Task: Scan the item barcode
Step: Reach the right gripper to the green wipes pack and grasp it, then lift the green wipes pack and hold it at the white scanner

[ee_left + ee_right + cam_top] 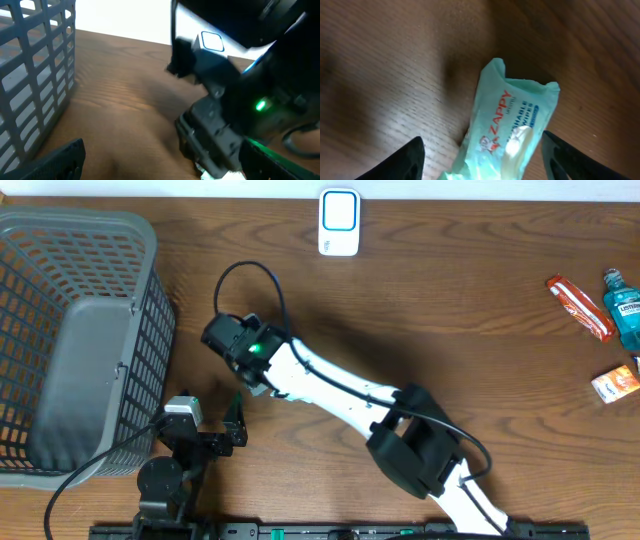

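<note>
Well, near left we see our left gripper [212, 423] empty, fingers wide. The right gripper [481, 137] straddles the wipes packet [512, 120] lying on the table [450, 300], fingers apart, nothing clamped. The pickup and the pass at the far scanner [339, 222] are not yet done.

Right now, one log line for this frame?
right fingers: open, astride wipes pack | left fingers: open, empty | scan: not yet done
</note>
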Available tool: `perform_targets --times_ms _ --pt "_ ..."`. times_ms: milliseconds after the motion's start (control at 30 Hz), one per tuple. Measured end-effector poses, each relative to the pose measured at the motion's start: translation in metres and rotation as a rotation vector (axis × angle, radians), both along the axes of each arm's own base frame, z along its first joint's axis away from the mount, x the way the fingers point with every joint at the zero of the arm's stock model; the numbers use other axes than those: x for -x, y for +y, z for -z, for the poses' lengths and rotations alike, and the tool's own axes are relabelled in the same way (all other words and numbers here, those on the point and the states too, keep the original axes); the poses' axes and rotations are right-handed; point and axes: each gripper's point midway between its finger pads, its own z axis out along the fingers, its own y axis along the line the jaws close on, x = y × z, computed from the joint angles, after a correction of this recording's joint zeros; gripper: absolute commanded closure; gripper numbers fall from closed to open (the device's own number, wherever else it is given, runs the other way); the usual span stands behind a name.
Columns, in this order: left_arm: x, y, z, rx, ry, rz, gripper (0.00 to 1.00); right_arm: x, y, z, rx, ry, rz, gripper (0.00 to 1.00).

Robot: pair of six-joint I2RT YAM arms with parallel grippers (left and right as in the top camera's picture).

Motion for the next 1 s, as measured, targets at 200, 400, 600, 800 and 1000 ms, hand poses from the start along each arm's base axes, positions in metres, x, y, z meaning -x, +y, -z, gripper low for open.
perform_targets --times_ms 200,400,600,800,1000 --pt "0.0 0.0 0.0 0.0 0.0 0.0 0.02 0.004 -0.024 0.043 0.135 0.032 0.078 0.57" --pt "0.0 0.0 0.0 0.0 0.0 0.0 0.02 0.002 -0.036 0.041 0.181 0.002 0.13 0.86" --pt "0.0 0.0 0.0 0.0 0.0 0.0 0.02 0.007 -0.048 0.036 0.216 0.048 0.145 0.99" --pt "0.0 0.0 0.0 0.0 0.0 0.0 0.02 -0.001 -0.052 0.014 0.091 0.266 0.087 0.99" --pt "0.0 0.0 0.0 0.0 0.0 0.0 0.02 -0.004 -0.067 -0.037 -0.3 0.597 -0.104 0.99"
